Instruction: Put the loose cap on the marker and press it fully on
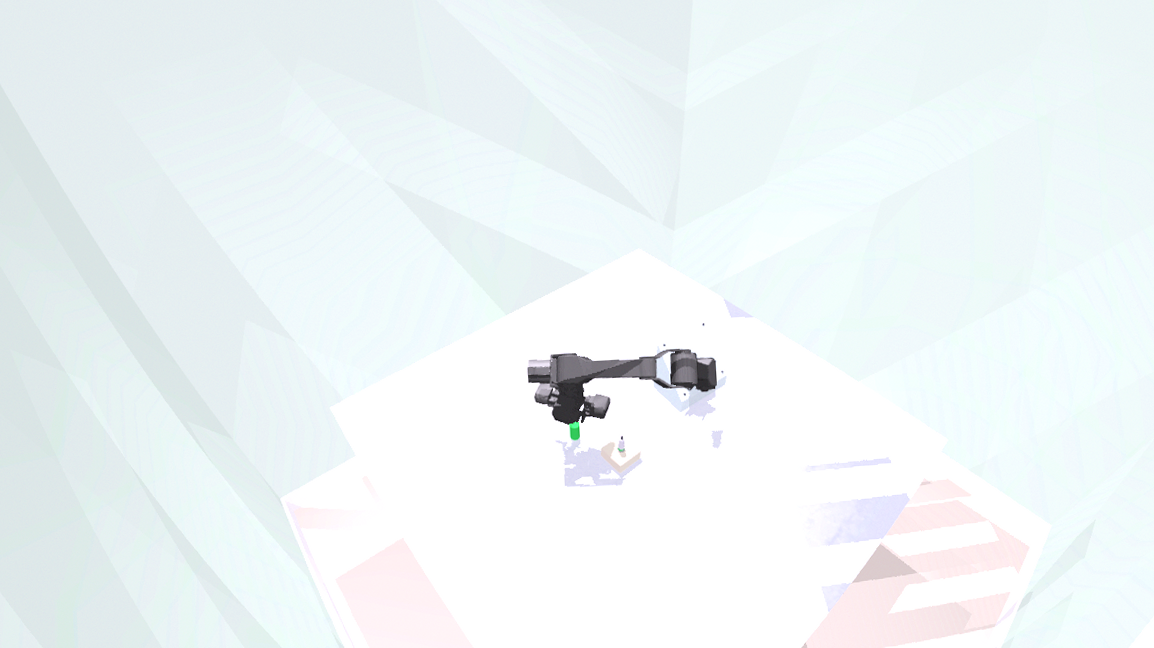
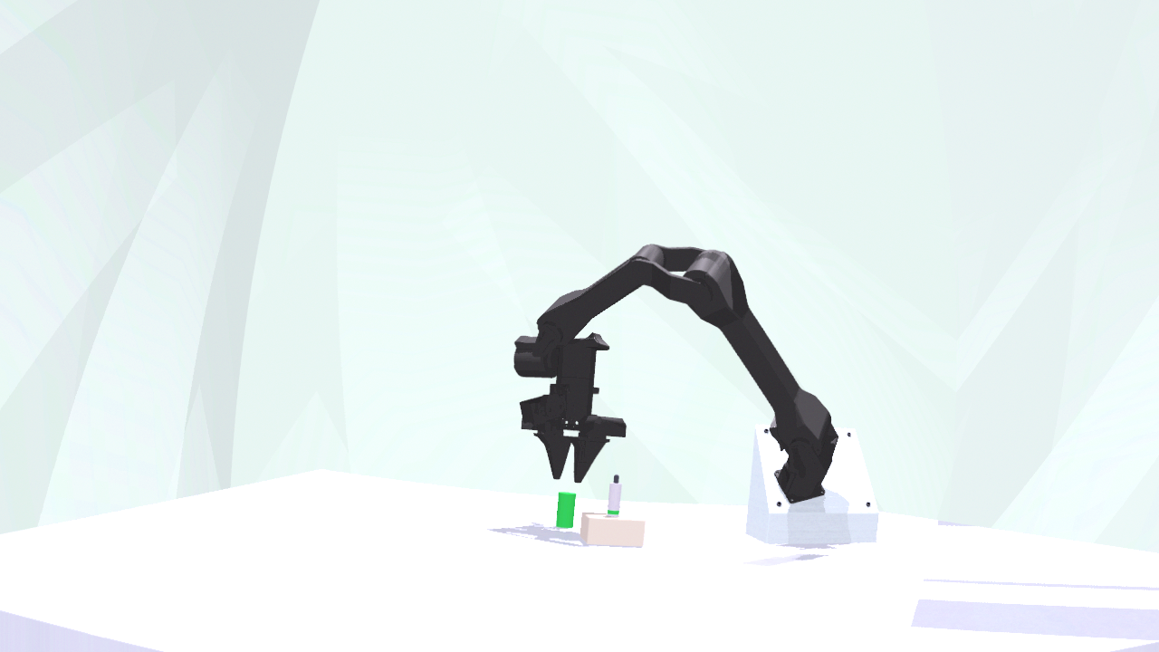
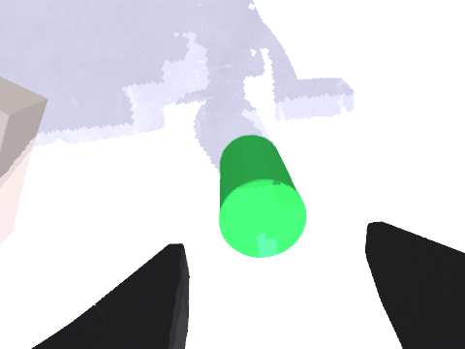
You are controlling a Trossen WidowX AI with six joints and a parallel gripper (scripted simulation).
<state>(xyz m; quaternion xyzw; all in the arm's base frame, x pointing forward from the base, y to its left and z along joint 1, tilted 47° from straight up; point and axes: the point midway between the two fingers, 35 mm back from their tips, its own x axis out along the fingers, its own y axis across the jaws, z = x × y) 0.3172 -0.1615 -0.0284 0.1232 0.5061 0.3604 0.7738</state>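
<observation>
The green cap (image 1: pixel 575 431) (image 2: pixel 565 510) (image 3: pixel 262 218) stands upright on the table. The marker (image 1: pixel 620 445) (image 2: pixel 615 497) stands upright in the holder block (image 1: pixel 619 461) (image 2: pixel 613 531), its dark tip up and a green band at its foot. The block's edge also shows at the left of the wrist view (image 3: pixel 21 126). My gripper (image 2: pixel 567 480) (image 3: pixel 278 249) is partly open and empty and points down just above the cap. In the wrist view the cap's top shows between the two fingertips, with room on both sides. In the top view the fingertips are hidden behind the gripper body.
The holder block stands close beside the cap, toward the arm's base (image 1: pixel 688 391) (image 2: pixel 810 527). The arm (image 1: pixel 611 369) (image 2: pixel 753 349) arches above the table (image 1: pixel 531 540) (image 2: pixel 364 559). Its shadow falls around the cap.
</observation>
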